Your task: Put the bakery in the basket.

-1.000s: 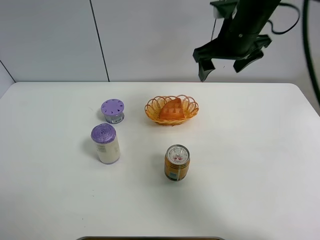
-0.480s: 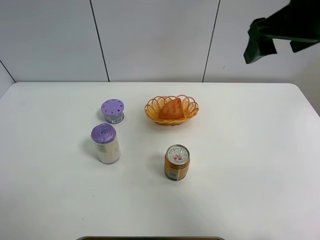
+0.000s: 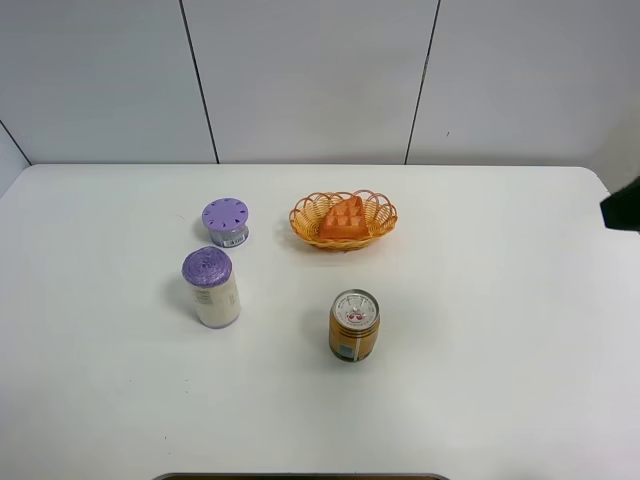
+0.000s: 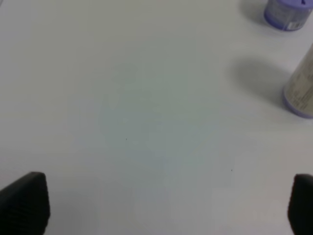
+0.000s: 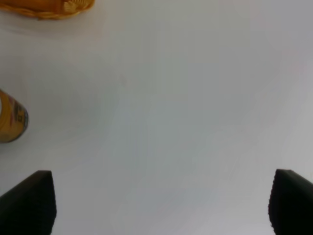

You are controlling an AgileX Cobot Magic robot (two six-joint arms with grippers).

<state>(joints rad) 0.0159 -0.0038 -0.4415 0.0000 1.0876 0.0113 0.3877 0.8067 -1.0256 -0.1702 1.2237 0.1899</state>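
Observation:
The orange-brown waffle slice, the bakery (image 3: 343, 217), lies inside the woven orange-yellow basket (image 3: 378, 226) at the back middle of the table. An edge of the basket (image 5: 46, 7) also shows in the right wrist view. My right gripper (image 5: 161, 200) is open and empty over bare table, far from the basket; only a dark tip of it (image 3: 625, 205) shows at the right edge of the high view. My left gripper (image 4: 161, 203) is open and empty above bare table on the left; it does not show in the high view.
A gold drink can (image 3: 354, 325) stands in front of the basket, also seen in the right wrist view (image 5: 11, 120). A short purple-lidded container (image 3: 226, 220) and a taller purple-lidded bottle (image 3: 210, 287) stand left of it, both in the left wrist view (image 4: 288, 12) (image 4: 301, 88).
The right arm has swung away from above the basket to the right and down, almost out of the high view. The bakery stays in the basket.

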